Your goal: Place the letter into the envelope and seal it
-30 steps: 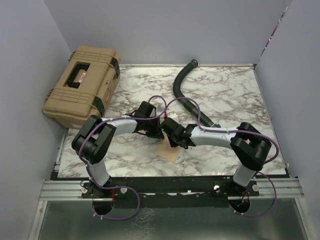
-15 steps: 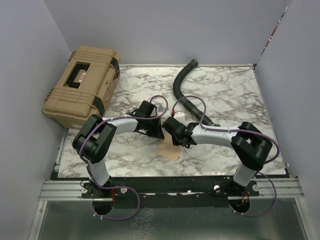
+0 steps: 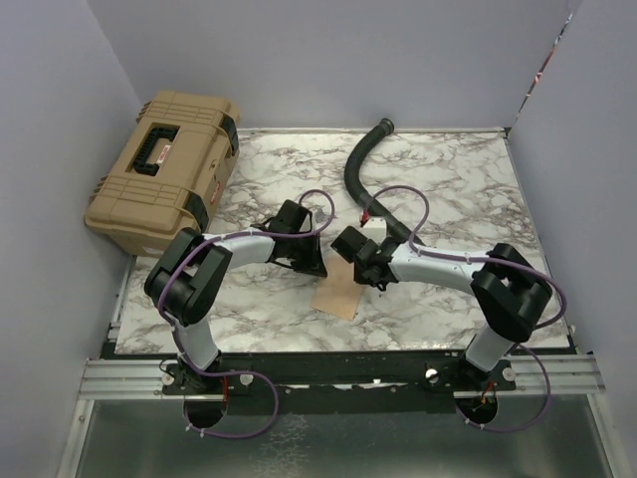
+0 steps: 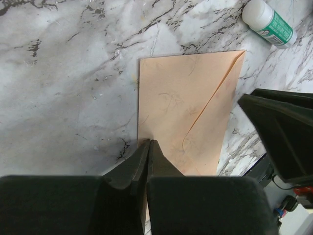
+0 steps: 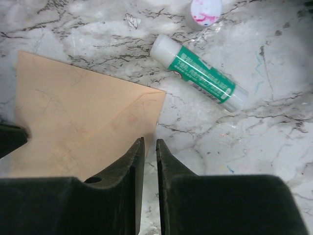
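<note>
The envelope [image 3: 338,297] lies flat on the marble table, flap folded down, between my two grippers. In the left wrist view the envelope [image 4: 188,107] shows its diagonal flap seam. My left gripper [image 4: 148,143] is shut, and its tips rest on the envelope's left edge. It also shows in the top view [image 3: 321,272]. In the right wrist view my right gripper [image 5: 146,142] has its jaws almost together with nothing between them, over the right edge of the envelope [image 5: 83,117]. It also shows in the top view [image 3: 370,282]. The letter does not show in any view.
A green-and-white glue stick [image 5: 198,72] lies just beyond the envelope and also shows in the left wrist view [image 4: 269,22]. A round white cap [image 5: 204,11] lies near it. A tan hard case [image 3: 164,169] sits at the far left. A black hose [image 3: 363,174] lies at the back.
My right gripper has drawn back up and to the right, off the envelope, and more of the envelope now shows. The left arm has stayed in place.
</note>
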### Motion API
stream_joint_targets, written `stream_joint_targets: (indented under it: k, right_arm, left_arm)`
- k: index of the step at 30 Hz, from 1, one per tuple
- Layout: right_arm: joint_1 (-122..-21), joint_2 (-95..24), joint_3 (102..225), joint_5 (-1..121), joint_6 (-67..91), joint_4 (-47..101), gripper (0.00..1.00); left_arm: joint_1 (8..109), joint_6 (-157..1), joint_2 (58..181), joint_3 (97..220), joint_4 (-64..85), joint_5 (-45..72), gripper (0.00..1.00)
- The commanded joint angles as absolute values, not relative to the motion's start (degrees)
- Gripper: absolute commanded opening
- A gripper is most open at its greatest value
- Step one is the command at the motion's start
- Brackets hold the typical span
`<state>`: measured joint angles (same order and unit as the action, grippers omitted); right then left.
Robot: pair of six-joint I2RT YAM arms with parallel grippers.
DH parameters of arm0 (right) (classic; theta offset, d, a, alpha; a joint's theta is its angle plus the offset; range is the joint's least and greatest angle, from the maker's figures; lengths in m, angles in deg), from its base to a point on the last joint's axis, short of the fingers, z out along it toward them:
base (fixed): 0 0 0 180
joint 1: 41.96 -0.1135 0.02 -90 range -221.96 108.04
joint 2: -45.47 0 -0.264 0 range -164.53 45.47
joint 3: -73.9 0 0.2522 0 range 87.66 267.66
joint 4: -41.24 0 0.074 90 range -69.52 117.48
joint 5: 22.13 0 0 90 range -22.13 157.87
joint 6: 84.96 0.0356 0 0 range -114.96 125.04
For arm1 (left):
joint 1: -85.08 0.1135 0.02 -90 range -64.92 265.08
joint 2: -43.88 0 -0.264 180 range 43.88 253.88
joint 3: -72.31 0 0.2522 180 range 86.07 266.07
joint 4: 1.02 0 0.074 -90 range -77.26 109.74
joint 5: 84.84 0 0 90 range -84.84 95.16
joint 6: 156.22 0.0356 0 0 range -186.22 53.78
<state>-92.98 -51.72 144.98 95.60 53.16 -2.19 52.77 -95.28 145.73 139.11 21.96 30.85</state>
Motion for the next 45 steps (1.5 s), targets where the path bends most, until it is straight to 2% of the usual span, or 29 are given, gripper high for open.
stream_joint_targets:
  k: [1, 9, 13, 16, 26, 32, 45]
  right_arm:
    - [-92.7, -45.5, 145.5, 94.7, 54.9, -6.2, 0.22]
    - [-92.5, -41.9, 141.7, 83.4, 56.3, -6.6, 0.38]
    - [-92.0, -41.5, 140.1, 78.4, 55.9, -4.2, 0.46]
    - [-91.6, -42.2, 139.7, 75.7, 55.5, -1.9, 0.48]
    - [-91.0, -49.8, 142.8, 73.5, 55.6, -0.9, 0.44]
    - [-91.0, -52.6, 145.0, 74.7, 54.4, 1.8, 0.42]
    - [-91.0, -60.4, 154.2, 71.0, 49.5, 7.0, 0.31]
  left_arm:
    - [52.6, -93.0, 146.5, 137.3, 29.2, 24.2, 0.08]
    - [52.6, -95.7, 136.9, 140.6, 28.3, 25.1, 0.45]
    - [52.9, -97.0, 132.0, 138.7, 28.4, 21.0, 0.58]
    - [53.1, -98.0, 128.2, 136.4, 28.3, 16.5, 0.65]
    - [53.6, -100.6, 115.4, 131.4, 28.7, 8.7, 0.75]
    - [53.6, -100.6, 108.9, 129.8, 29.5, 5.6, 0.76]
    - [53.6, -99.8, 102.7, 131.3, 32.5, -4.3, 0.79]
